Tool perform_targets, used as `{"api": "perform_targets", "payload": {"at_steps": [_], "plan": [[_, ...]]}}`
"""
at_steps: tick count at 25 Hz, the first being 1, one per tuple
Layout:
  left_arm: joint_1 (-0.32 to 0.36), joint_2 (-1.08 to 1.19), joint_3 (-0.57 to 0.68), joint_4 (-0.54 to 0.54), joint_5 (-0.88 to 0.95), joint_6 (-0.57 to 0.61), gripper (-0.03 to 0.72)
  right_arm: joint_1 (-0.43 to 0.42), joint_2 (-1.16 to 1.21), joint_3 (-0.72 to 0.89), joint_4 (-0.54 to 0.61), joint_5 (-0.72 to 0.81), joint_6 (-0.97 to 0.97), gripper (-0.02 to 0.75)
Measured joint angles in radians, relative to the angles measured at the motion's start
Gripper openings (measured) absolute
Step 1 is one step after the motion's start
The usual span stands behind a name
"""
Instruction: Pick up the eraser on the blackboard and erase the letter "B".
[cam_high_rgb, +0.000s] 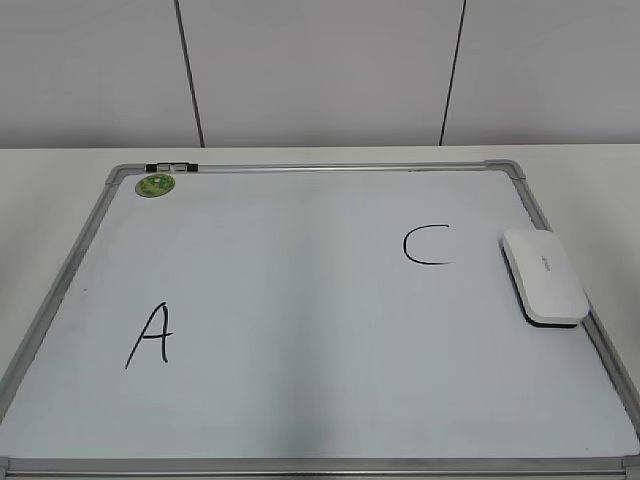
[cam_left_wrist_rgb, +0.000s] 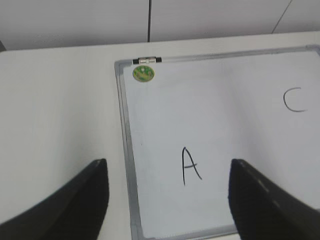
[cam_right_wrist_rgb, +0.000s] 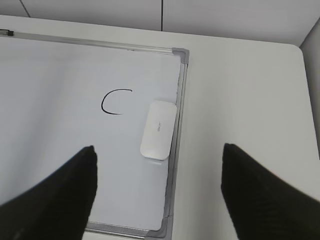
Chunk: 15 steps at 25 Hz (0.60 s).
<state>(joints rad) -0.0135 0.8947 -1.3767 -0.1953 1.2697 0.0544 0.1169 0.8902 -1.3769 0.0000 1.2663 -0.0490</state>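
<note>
Now hovering wide open, right gripper (cam_right_wrist_rgb: 157, 195), glossy white rounded plastic eraser (cam_right_wrist_rgb: 158, 130) straight ahead, long axis along the silver-framed whiteboard's (cam_right_wrist_rgb: 176, 120) right edge. Left gripper (cam_left_wrist_rgb: 167, 200) open too, far off by black "A" (cam_left_wrist_rgb: 190, 165). Black "C" (cam_right_wrist_rgb: 114, 101) just beside eraser. No "B" visible anywhere.

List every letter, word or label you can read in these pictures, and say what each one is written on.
"A": black marker, near left of the blackboard.
"C": black marker, right of middle, beside the eraser.
Grey lettering on the eraser: too small to read.
Green sticker: print too blurred to read.
No "B" shows.
</note>
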Motion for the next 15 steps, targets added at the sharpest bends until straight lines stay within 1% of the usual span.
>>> {"api": "perform_targets", "payload": {"at_steps": [2, 8, 12, 15], "plan": [[0.000, -0.067, 0.091, -0.002, 0.000, 0.000, 0.543, 0.000, -0.067, 0.031, -0.005, 0.002, 0.000, 0.592], [0.000, -0.245, 0.308, -0.004, 0.002, 0.000, 0.542, 0.000, -0.248, 0.169, -0.013, 0.004, 0.000, 0.592], [-0.037, -0.346, 0.446, 0.005, 0.002, 0.000, 0.542, 0.000, -0.360, 0.273, -0.020, 0.006, 0.000, 0.592], [-0.046, -0.421, 0.538, 0.044, 0.002, 0.000, 0.543, 0.000, -0.439, 0.355, -0.031, 0.007, 0.000, 0.592]]}}
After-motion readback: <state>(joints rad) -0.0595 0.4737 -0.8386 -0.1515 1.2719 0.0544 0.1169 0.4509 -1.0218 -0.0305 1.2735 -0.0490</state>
